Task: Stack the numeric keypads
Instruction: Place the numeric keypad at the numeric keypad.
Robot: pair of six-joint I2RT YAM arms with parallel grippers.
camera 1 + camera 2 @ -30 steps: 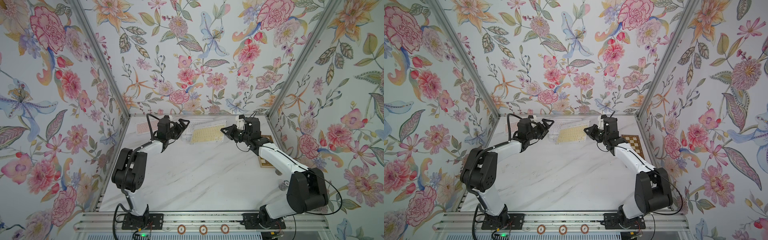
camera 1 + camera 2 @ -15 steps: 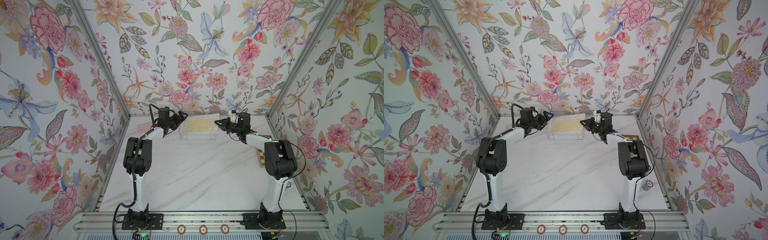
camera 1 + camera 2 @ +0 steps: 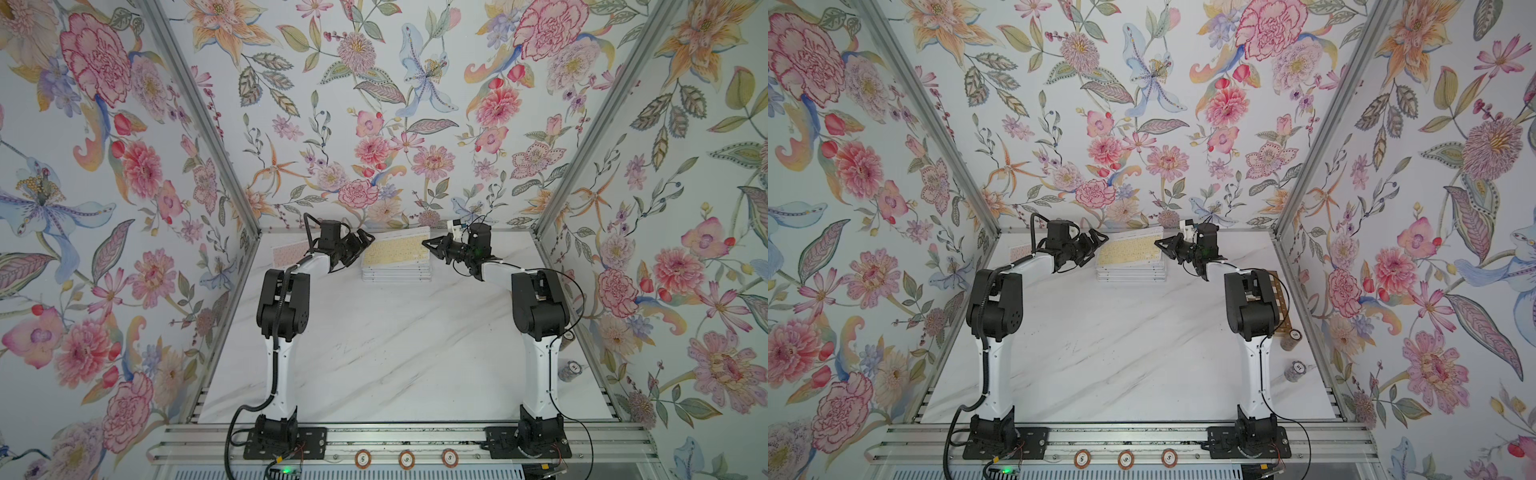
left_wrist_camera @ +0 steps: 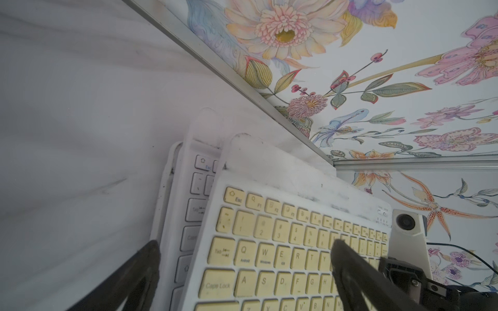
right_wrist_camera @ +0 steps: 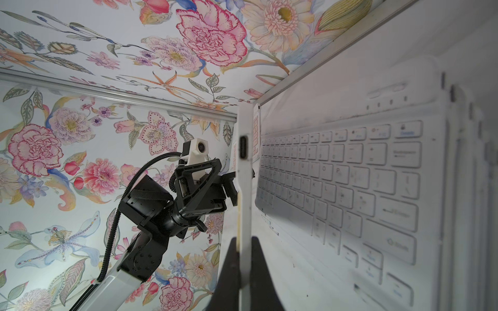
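Marble table (image 3: pixel 374 353) bearing a stack of keyboards (image 3: pixel 395 275) by the far wall (image 3: pixel 374 145). A yellow-keyed keyboard (image 3: pixel 395 251) is held tilted above it, clamped by the right gripper (image 3: pixel 426 243); the left gripper (image 3: pixel 365 245) is spread apart at the opposite end.

The right gripper (image 5: pixel 244 243) is clamped, one black finger on each face, on a yellow-keyed keyboard (image 5: pixel 244 177) seen edge-on, with the charging port (image 5: pixel 244 147) on its visible edge. Just beside it lies a white-keyed keyboard (image 5: pixel 350 188), topmost of a stack of keyboards (image 5: pixel 463 188). The left gripper (image 5: pixel 230 188) stands at the held keyboard's far end, in front of the floral wall (image 5: pixel 80 134).
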